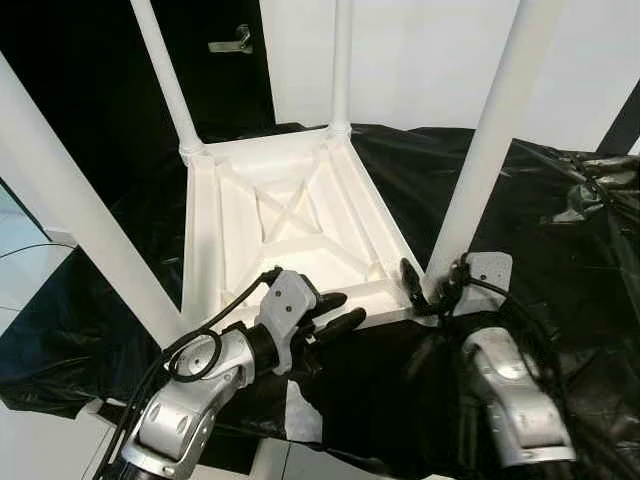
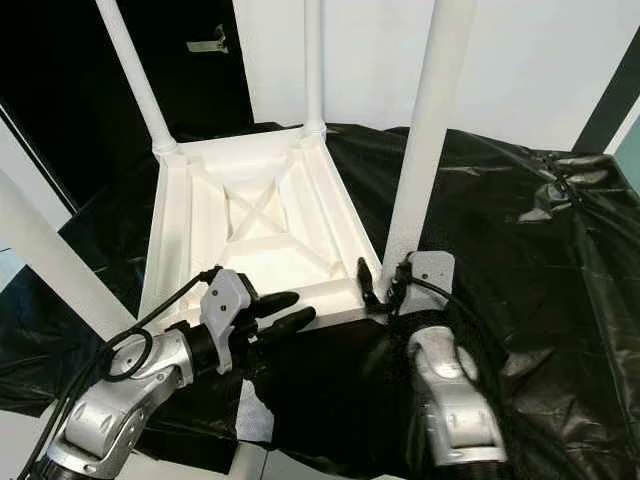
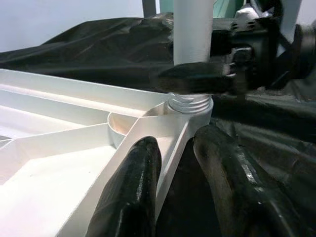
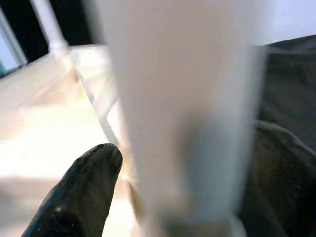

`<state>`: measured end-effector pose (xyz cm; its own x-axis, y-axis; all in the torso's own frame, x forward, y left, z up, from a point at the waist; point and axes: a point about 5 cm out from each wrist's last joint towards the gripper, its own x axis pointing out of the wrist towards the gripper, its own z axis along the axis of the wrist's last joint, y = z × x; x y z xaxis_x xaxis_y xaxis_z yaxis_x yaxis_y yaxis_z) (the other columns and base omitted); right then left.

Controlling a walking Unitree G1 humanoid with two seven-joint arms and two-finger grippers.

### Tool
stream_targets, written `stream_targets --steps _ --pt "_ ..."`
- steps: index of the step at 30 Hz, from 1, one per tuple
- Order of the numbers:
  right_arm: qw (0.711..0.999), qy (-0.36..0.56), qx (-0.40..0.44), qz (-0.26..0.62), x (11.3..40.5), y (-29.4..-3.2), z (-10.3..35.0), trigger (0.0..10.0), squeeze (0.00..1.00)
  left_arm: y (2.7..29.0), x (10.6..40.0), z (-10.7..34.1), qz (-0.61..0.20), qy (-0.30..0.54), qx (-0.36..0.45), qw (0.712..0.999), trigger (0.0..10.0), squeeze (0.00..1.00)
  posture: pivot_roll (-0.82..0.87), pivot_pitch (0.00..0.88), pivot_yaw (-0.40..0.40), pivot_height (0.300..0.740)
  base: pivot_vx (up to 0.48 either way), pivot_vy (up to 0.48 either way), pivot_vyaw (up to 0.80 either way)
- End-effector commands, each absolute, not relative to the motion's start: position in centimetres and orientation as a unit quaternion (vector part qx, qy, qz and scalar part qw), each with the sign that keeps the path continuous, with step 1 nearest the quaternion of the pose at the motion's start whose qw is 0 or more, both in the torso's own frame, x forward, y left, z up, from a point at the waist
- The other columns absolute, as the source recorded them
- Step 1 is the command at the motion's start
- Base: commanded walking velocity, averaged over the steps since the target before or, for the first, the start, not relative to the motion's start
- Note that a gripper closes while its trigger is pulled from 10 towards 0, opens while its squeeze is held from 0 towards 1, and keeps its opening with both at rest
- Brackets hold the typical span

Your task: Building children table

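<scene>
A white children's table (image 1: 290,215) lies upside down on a black sheet, with its legs pointing up. My left gripper (image 1: 338,311) is at the table's near edge. Its two fingers (image 3: 133,187) straddle the white rim (image 3: 163,148) and are open. My right gripper (image 1: 432,285) sits at the base of the near right leg (image 1: 490,130). One finger (image 4: 84,192) lies on the leg's inner side; the other is hidden behind the leg. In the left wrist view, that leg's threaded base (image 3: 190,103) sits in the corner socket, with a right finger across it.
The black sheet (image 1: 560,250) covers the work surface, with crumpled folds at the far right. The near left leg (image 1: 80,220) slants up close to my left arm. Two far legs (image 1: 165,80) rise in front of a dark door with a handle (image 1: 232,42) and a white wall.
</scene>
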<state>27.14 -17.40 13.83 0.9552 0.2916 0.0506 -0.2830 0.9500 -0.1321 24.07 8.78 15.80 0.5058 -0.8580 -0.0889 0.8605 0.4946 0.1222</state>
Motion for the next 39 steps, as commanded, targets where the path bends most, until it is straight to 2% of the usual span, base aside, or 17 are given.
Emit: stream_targets --steps 1,5,11,12,13,14,15,23,28,29,37,38,39 --pt "0.984 -0.034 -0.053 0.168 27.2 -17.5 13.7 10.0 0.00 8.7 24.1 15.8 -0.514 0.010 0.075 0.855 10.0 0.00 -0.03 0.000 0.020 0.740 0.000 0.000 0.00" --pt "0.968 -0.023 -0.081 0.235 28.5 -17.8 13.9 10.0 0.00 8.7 24.3 15.9 -0.514 0.007 0.076 0.855 10.0 0.00 -0.03 0.000 0.025 0.740 0.000 0.000 0.00" --pt "0.954 -0.017 -0.106 0.279 30.0 -17.5 14.1 10.0 0.00 8.6 24.4 16.0 -0.514 0.005 0.076 0.854 10.0 0.00 -0.02 0.000 0.022 0.740 0.000 0.000 0.00" --pt "0.951 -0.013 -0.108 0.291 30.3 -17.4 14.0 8.9 0.00 8.6 24.4 16.0 -0.513 0.004 0.076 0.855 10.0 0.00 -0.02 0.000 0.018 0.740 0.000 0.000 0.00" --pt "0.951 -0.013 -0.108 0.291 30.3 -17.4 14.0 8.9 0.00 8.6 24.4 16.0 -0.513 0.004 0.076 0.855 10.0 0.00 -0.02 0.000 0.018 0.740 0.000 0.000 0.00" --pt "0.947 -0.007 -0.112 0.302 30.5 -17.3 13.8 2.7 0.00 8.6 24.4 16.1 -0.511 0.003 0.076 0.856 10.0 0.00 -0.01 0.000 0.013 0.740 0.000 0.000 0.00" --pt "0.944 -0.002 -0.112 0.310 30.6 -17.2 13.7 0.0 0.00 8.6 24.4 16.1 -0.511 0.002 0.076 0.856 10.0 0.00 0.00 0.000 0.006 0.740 0.000 0.000 0.00" --pt "0.940 0.014 -0.108 0.323 30.7 -17.4 13.0 0.0 0.00 8.8 24.1 15.9 -0.507 0.005 0.082 0.858 10.0 0.00 0.01 0.000 -0.003 0.740 0.000 0.000 0.00" --pt "0.956 0.022 -0.100 0.274 31.0 -17.7 12.6 0.2 0.00 9.0 24.1 15.8 -0.507 0.006 0.085 0.858 10.0 0.00 0.01 0.000 -0.001 0.740 0.000 0.000 0.00" --pt "0.962 0.022 -0.101 0.254 31.0 -17.7 12.4 10.0 0.00 8.9 24.0 15.8 -0.508 0.006 0.085 0.857 10.0 0.00 0.01 0.000 -0.001 0.740 0.000 0.000 0.00" --pt "0.977 0.021 -0.094 0.190 30.6 -17.1 11.9 10.0 0.00 8.8 24.0 15.8 -0.511 0.006 0.084 0.855 10.0 0.00 0.00 0.000 0.000 0.740 0.000 0.000 0.00" --pt "0.981 0.023 -0.085 0.174 30.5 -17.1 11.8 10.0 0.00 8.8 24.0 15.8 -0.511 0.006 0.084 0.855 10.0 0.00 0.00 0.000 0.000 0.740 0.000 0.000 0.00" --pt "0.991 0.021 -0.070 0.113 30.1 -16.9 11.6 10.0 0.00 8.6 24.1 15.9 -0.511 0.004 0.082 0.855 10.0 0.00 0.00 0.000 -0.004 0.740 0.000 0.000 0.00"
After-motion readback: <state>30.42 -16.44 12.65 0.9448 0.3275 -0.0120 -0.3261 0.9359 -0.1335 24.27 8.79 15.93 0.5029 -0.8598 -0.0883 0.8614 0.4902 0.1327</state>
